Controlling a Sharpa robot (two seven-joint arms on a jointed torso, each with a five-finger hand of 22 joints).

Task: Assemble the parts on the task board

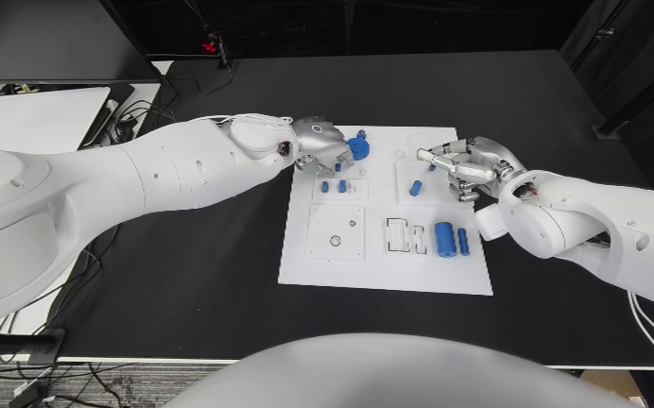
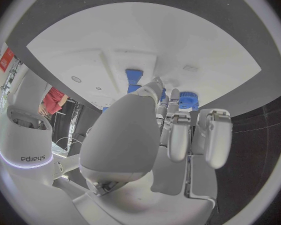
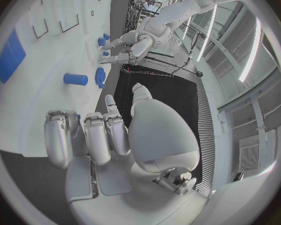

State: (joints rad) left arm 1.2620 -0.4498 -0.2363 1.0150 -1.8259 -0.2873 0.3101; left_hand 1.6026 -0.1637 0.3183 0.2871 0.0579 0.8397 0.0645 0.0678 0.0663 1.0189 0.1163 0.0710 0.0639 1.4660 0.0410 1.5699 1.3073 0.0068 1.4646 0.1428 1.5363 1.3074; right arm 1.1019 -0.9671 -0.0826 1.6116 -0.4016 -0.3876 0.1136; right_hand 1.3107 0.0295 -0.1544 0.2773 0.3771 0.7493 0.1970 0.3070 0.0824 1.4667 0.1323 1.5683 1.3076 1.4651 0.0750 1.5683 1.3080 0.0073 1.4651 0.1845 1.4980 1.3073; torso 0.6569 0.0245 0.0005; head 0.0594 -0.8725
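Head view: both hands over the board

White rectangular task board lies mid-bench. Left hand, fingers curled beside the blue round gear-like part; grip uncertain. Right hand, fingers curled over the board's right edge; contents unclear. Blue cylinder part lies near the board's right edge.

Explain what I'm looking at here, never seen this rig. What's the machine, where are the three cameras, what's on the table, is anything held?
It is a two-armed robot with silver many-fingered hands at a black table. One picture looks down from its head; the two round ones come from fisheye cameras at each wrist, behind that hand. A white task board lies mid-table with small blue parts: a blue gear, small pegs and a blue cylinder. The left hand is at the board's far edge beside the gear; whether it holds anything I cannot tell. The right hand, fingers curled, hovers over the board's right side; a grip is unclear.
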